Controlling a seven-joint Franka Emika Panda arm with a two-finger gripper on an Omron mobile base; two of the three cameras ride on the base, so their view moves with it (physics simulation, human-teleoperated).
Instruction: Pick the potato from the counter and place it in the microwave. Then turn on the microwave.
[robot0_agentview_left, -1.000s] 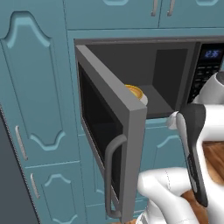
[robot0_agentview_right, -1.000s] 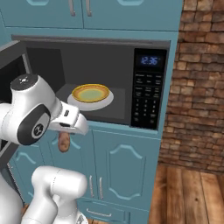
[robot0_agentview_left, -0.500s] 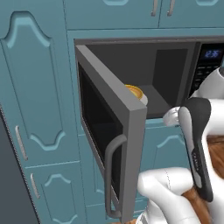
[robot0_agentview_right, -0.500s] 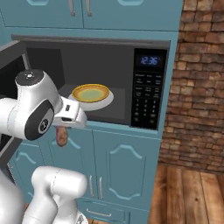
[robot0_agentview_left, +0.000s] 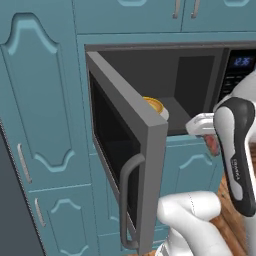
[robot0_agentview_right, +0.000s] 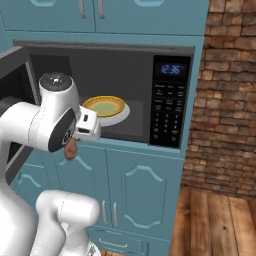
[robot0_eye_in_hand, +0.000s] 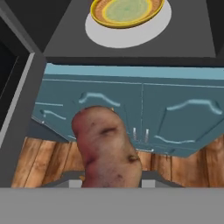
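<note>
Since one second ago the arm's elbow has been raised and swung toward the open oven, and the hand with its load has been carried up with it, while the door and plate are unchanged. The gripper (robot0_eye_in_hand: 111, 181) is seen closed on the potato (robot0_eye_in_hand: 106, 146), which is pinched at its lower end between the jaws in the hand view and stands up from them, tan-brown with darker specks and a reddish patch on its left flank. In the right base view the potato (robot0_agentview_right: 70, 148) hangs just under the white wrist, in front of and below the cavity opening, not yet inside; in the left base view it (robot0_agentview_left: 212, 144) is glimpsed as a reddish-brown lump partly hidden behind the forearm. Beyond it, the microwave (robot0_agentview_right: 172, 55) is recorded with its door (robot0_agentview_left: 131, 150) swung wide open to the left, the curved bar handle (robot0_agentview_left: 125, 200) on the near edge of the door. Inside the cavity a yellow plate (robot0_agentview_right: 104, 106) with a pale green centre rests on a white turntable disc (robot0_agentview_right: 121, 114). The keypad (robot0_agentview_right: 167, 115) is at the right of the cavity, with a blue display (robot0_agentview_right: 170, 69) above it. Teal cabinet doors (robot0_eye_in_hand: 179, 118) lie below the oven, a wooden floor (robot0_agentview_right: 215, 220) beneath, and a brick wall (robot0_agentview_right: 230, 90) at far right.
</note>
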